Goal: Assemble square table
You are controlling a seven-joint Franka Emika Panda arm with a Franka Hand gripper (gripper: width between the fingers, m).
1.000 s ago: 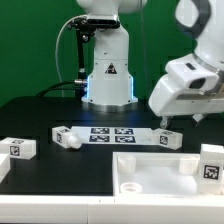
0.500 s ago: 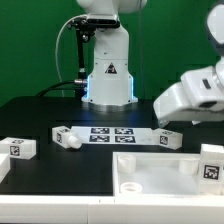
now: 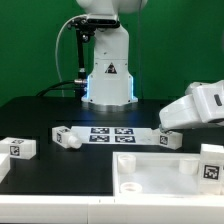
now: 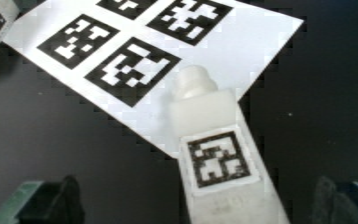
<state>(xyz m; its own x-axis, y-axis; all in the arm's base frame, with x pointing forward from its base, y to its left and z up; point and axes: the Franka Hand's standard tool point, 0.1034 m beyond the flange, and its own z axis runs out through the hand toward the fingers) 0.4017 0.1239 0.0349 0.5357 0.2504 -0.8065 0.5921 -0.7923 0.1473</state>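
The end effector [image 4: 202, 203] gapes wide and grips nothing. Its dark fingertips [image 4: 48, 200] sit clear on either side of a white leg [image 4: 208, 140] lying flat, tag up. In the exterior view that leg lies at three o'clock of the marker board [image 3: 110, 133], one end overlapping it. The tabletop [image 3: 150, 182] lies on the black bench [image 3: 40, 115] at five o'clock of the board, another leg [image 3: 211, 163] standing at its three o'clock side. A third leg [image 3: 67, 137] and a fourth leg [image 3: 18, 148] lie toward the board's nine o'clock.

The marker board [image 3: 112, 134] lies between one leg [image 3: 68, 137] and another leg [image 3: 170, 138], behind the tabletop [image 3: 150, 157].
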